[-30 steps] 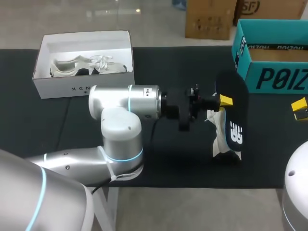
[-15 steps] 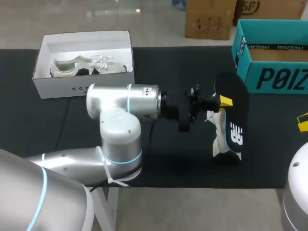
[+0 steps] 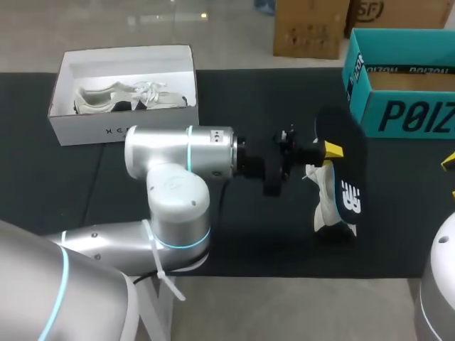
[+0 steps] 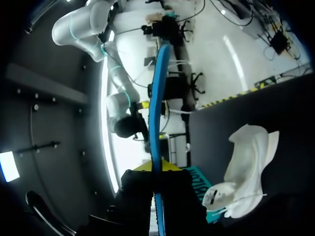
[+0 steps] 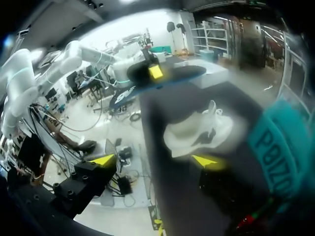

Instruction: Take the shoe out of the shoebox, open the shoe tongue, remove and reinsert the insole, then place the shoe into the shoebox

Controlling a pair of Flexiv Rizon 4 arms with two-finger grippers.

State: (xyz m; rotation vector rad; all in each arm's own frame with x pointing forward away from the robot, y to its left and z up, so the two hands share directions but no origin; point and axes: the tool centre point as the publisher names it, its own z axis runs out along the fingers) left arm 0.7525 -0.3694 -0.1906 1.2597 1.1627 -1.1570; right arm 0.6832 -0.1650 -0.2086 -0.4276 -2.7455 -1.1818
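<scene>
Left arm [image 3: 178,160]: silver, it comes in from the left and extends past the middle of the surface.
Left jaws: pinching a dark oval insole with a blue rim [image 3: 345,142] [image 4: 156,98], which is held roughly level.
Shoe: a white lace-up sneaker [image 3: 321,193] [image 4: 245,167] [image 5: 196,132] lies on the black-covered surface [image 3: 249,92], just beside the insole and outside both boxes. Whether the two touch cannot be told.
Right jaws: spread, with nothing between them, at the surface's right edge and well apart from the sneaker.
White cardboard shoebox [image 3: 121,129]: open, at the far left, holding a second pale shoe [image 3: 124,96].
Teal cardboard box [image 3: 405,114] [image 5: 273,142]: open, at the far right.
</scene>
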